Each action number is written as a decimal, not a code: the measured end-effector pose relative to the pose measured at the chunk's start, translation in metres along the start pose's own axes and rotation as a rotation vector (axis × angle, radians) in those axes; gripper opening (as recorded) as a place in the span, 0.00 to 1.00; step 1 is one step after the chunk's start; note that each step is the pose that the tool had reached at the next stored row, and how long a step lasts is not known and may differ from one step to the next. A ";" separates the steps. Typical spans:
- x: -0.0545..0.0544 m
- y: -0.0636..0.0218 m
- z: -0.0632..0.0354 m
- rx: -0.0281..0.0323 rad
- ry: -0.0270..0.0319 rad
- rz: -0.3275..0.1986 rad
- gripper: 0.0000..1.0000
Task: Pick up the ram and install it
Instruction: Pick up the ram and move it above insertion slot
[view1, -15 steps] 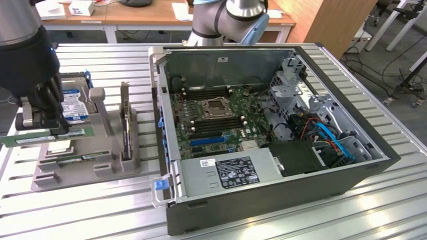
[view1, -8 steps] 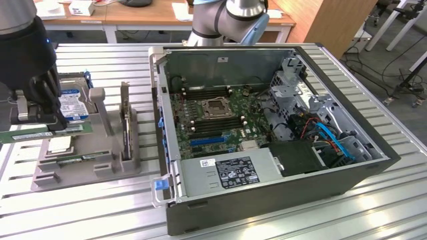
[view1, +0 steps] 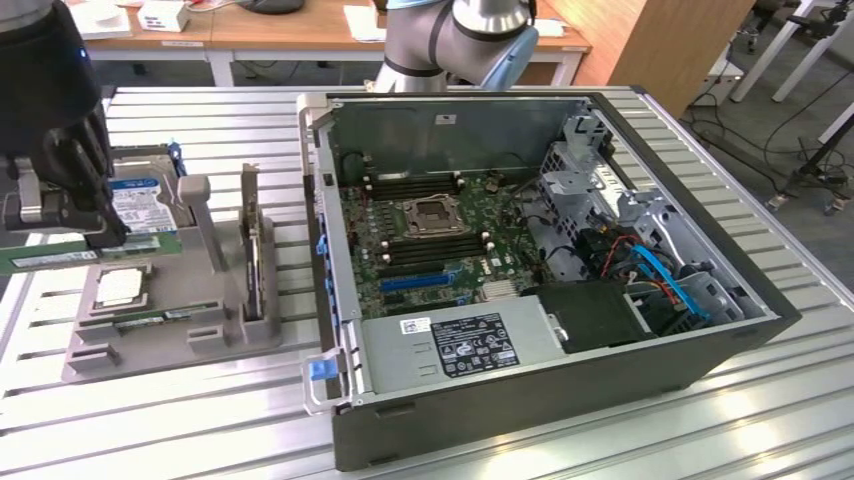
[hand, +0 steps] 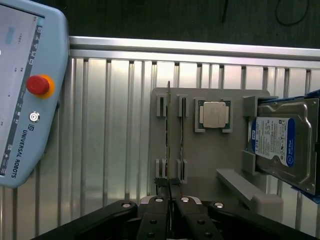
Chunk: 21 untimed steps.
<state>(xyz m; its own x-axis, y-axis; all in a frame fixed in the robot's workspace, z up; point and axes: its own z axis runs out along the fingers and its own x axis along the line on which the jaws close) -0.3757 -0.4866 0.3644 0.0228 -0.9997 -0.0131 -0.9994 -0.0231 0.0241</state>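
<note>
My gripper (hand: 170, 202) is shut on the ram (hand: 169, 135), a thin green stick seen edge-on and running away from the fingertips. In the exterior view the black gripper (view1: 60, 240) hangs at the far left with the ram (view1: 54, 259) held level, above the grey holder (view1: 200, 300). A second, similar stick (hand: 181, 135) stands in the holder's neighbouring slots. The open computer case (view1: 747, 330) lies to the exterior view's right, its green motherboard (view1: 501, 262) facing up with long black memory slots (view1: 414, 184) beside the processor socket.
On the holder (hand: 210, 160) sit a processor chip (hand: 215, 116) and a silver hard drive with a blue label (hand: 280, 145). A tall card (view1: 250, 250) stands upright in the holder, on the side toward the case. A teach pendant with a red stop button (hand: 39, 85) lies on the slatted metal table (view1: 747, 140).
</note>
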 end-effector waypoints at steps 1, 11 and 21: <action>0.000 0.0000 -0.0020 0.0001 -0.0001 0.000 0.11; 0.000 0.0006 -0.0253 0.0001 -0.0001 0.000 0.11; 0.000 0.0010 -0.0403 0.0003 -0.0002 0.000 0.11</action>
<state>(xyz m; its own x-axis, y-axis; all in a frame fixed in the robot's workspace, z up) -0.3757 -0.4866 0.4048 0.0229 -0.9996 -0.0132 -0.9994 -0.0232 0.0238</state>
